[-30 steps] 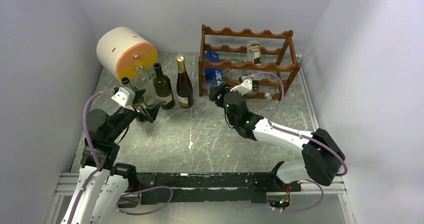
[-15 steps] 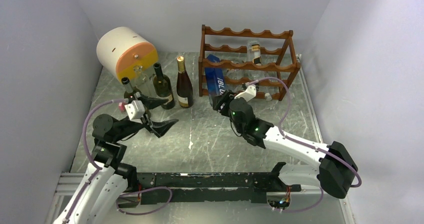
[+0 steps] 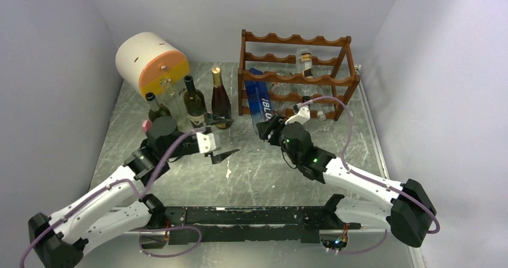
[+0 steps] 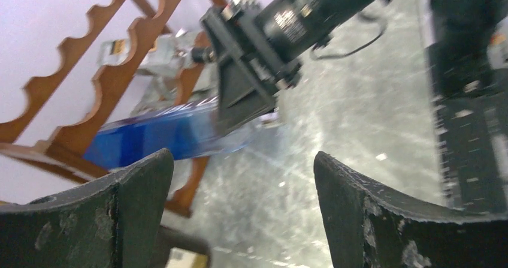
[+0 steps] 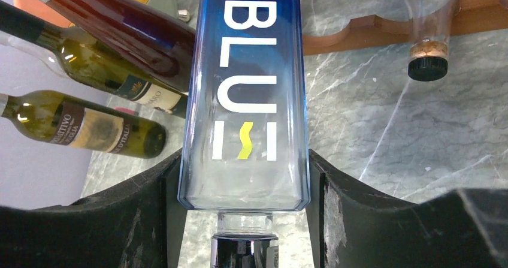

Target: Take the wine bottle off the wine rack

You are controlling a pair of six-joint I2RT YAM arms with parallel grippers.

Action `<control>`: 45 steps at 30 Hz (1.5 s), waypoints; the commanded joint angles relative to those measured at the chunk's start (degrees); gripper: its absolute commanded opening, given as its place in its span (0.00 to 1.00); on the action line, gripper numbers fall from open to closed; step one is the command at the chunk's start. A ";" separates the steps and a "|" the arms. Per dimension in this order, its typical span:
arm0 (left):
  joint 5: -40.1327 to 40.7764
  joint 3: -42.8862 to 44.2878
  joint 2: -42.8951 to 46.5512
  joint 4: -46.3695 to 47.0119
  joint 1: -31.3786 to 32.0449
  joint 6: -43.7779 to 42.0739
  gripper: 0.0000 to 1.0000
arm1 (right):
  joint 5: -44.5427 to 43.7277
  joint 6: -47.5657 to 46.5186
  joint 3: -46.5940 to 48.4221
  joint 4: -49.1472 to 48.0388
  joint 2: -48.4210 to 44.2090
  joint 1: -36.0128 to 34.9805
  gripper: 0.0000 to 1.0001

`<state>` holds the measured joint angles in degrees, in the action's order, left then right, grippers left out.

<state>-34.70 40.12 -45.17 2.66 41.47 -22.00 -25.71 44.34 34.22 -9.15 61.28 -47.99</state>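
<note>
Right gripper: My right gripper (image 3: 268,126) (image 5: 242,181) is shut on the blue bottle (image 3: 261,102) (image 5: 244,70) (image 4: 159,137). My two fingers squeeze its shoulder, one on each flat side, just above the neck.
Why there: I think the flat sides give my fingers a good hold, so the bottle can't roll.
Blue bottle: It is part way out of the wine rack (image 3: 295,40) (image 5: 359,31) (image 4: 114,70). Its back end is inside a low row and its neck end pokes out toward me.
Wine rack: It stands at the far edge of the counter, near the far right corner.
What the rack holds: The blue bottle, a clear bottle (image 5: 428,37) with a black cap, and one more bottle (image 3: 307,63) higher up.
In the blue bottle: I can't tell if there is any drink inside.
Left gripper: My left gripper (image 3: 220,137) (image 4: 239,178) is spread wide and holds nothing. It hangs over the middle of the counter and faces the blue bottle, maybe to help catch it.
Standing bottles: Four bottles (image 3: 195,105) stand near the far left corner, by a round cream and orange drum (image 3: 147,58).
</note>
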 commanded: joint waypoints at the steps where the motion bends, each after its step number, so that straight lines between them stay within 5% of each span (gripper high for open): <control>1: 16.01 2.62 -5.19 -2.48 4.10 -21.91 0.92 | 0.61 -0.76 0.29 0.23 -1.50 0.26 0.13; 20: 30.76 11.84 -39.14 18.13 8.54 -59.47 0.97 | 10.46 -1.37 3.51 6.00 -3.75 5.34 0.13; 30: 30.45 15.90 -46.60 21.43 9.68 -64.99 0.95 | 12.85 -1.31 4.33 8.13 -3.62 5.86 0.13; 38: 30.15 17.81 -49.40 20.01 9.76 -65.60 0.81 | 13.85 -1.78 4.78 10.05 -4.93 5.96 0.13; 45: 32.23 14.34 -50.02 28.35 11.19 -66.40 0.55 | 17.68 -4.69 4.89 10.22 -5.97 5.93 0.15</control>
<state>-5.02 55.16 -93.82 20.99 51.20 -86.37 -13.67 40.12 37.10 0.19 56.93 -41.01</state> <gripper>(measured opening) 0.731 0.643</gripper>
